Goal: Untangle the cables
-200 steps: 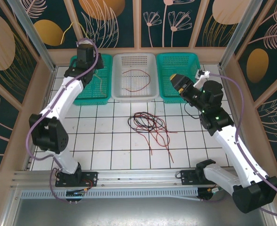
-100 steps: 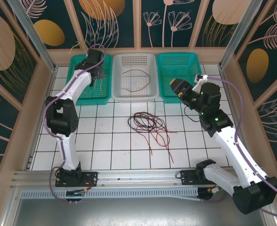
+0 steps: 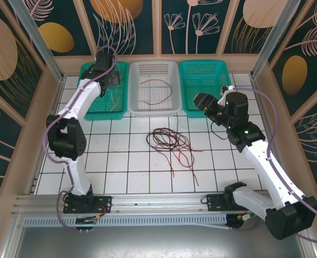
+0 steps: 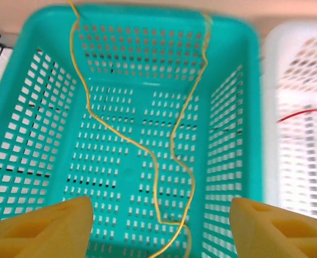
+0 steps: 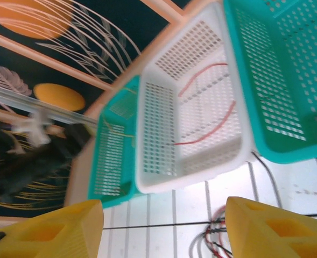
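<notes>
Tangle: the red and black cables [image 3: 169, 142] lie knotted together on the tiled table [image 3: 120, 161], near its middle and just in front of the white basket [image 3: 154, 112].
Tangle axis: the loops spread mostly left to right, and loose red tails trail toward your near edge.
Sorted cables: 1 red cable [image 3: 157, 91] lies in the white basket. 1 yellow cable [image 4: 153, 156] snakes across the floor of the left teal basket [image 4: 239, 107].
Right gripper: the right gripper [image 3: 200, 99] hovers at the near rim of the right teal basket [image 3: 201, 75]. Its jaws are spread wide and hold nothing.
Right wrist view: you see the top of the tangle at the bottom edge, between the 2 yellow fingers [image 5: 45, 228].
Left gripper: the left gripper [image 3: 111, 80] hangs over the left teal basket. Its jaws are also wide apart and empty, with the yellow cable below and between them.
Bearing: from the right gripper, the tangle lies toward the left and toward the near edge, and lower, on the table.
Nearer arm: the right gripper is nearer. The left gripper is well apart from the tangle, at the far left corner.
Your next move, as a judgement: bring the right gripper down and leftward, turning its jaws across a single strand at the tangle's right end.
</notes>
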